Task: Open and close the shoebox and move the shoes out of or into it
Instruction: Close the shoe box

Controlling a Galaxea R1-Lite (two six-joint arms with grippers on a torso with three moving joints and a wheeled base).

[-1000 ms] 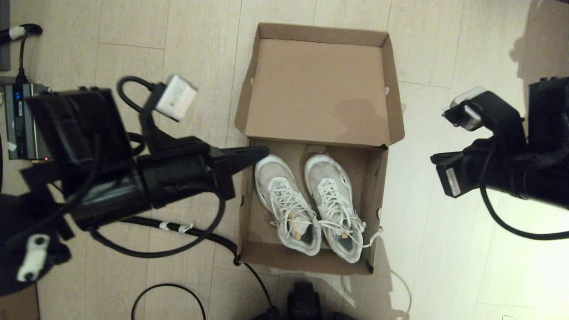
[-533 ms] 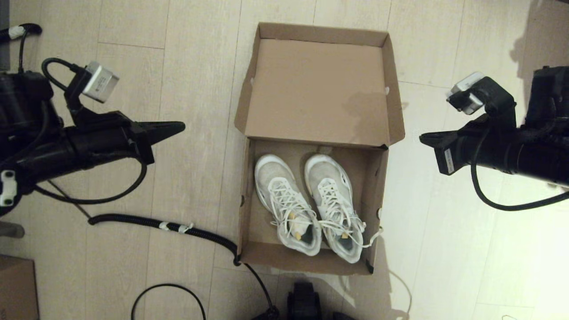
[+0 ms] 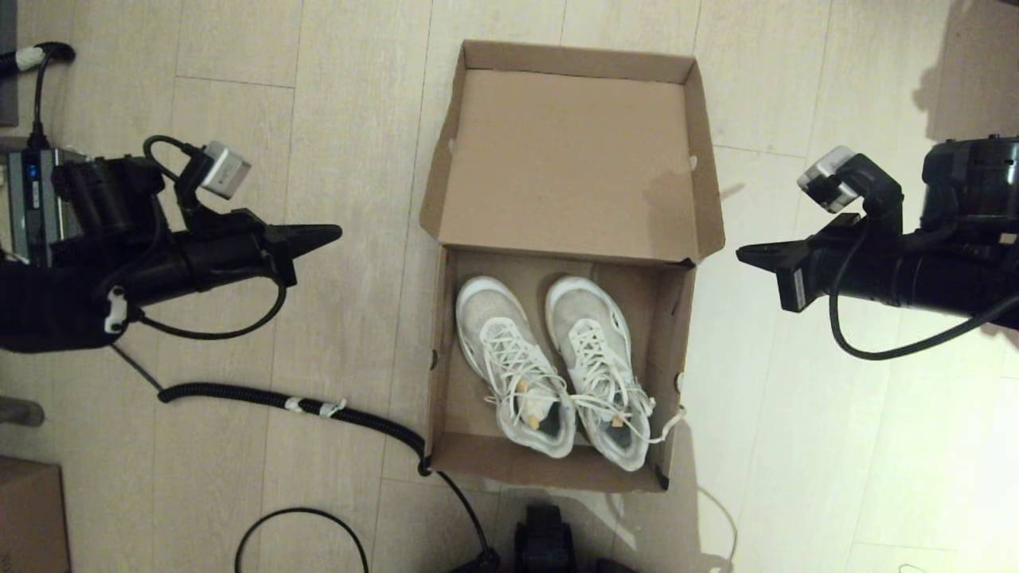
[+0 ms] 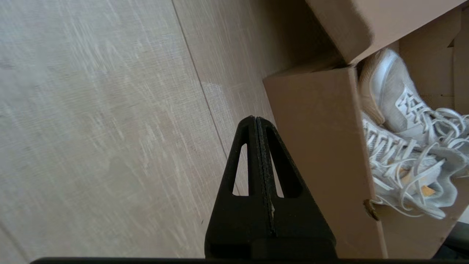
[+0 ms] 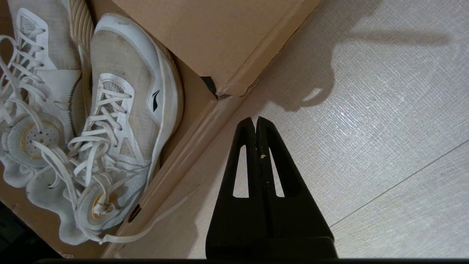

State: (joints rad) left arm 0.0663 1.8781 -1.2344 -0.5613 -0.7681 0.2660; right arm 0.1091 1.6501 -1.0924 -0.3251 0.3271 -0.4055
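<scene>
Head view: the shoebox lies open on the pale plank floor, its hinged lid thrown back flat toward twelve o'clock. The shoes, a pair of white lace-up sneakers, sit side by side in the tray, toes toward twelve o'clock against the hinge side, heels toward six; their long axes run roughly twelve to six, heels drifting a little toward five. The box's own long axis, tray plus lid, runs the same way. The left gripper hangs at nine o'clock of the box, well apart from its wall, fingers pressed together and empty, pointing at the box. The right gripper hangs at three o'clock, just beside the lid's corner, also pressed together and empty, pointing inward. As I judge it, the opening is done and the shoes are inside; what is left is either lifting them out or swinging the lid over and closing it, and neither arm has a hold on anything for that yet

Left wrist view: the left gripper shows its two fingers flat against each other, with the tray's outer side wall just beyond the tip and not touching. The sneakers show over that wall

Right wrist view: the right gripper has its tips together over bare floor, near the black-taped corner where lid meets tray. The nearer sneaker lies along the tray wall, a loose lace trailing out over the floor
</scene>
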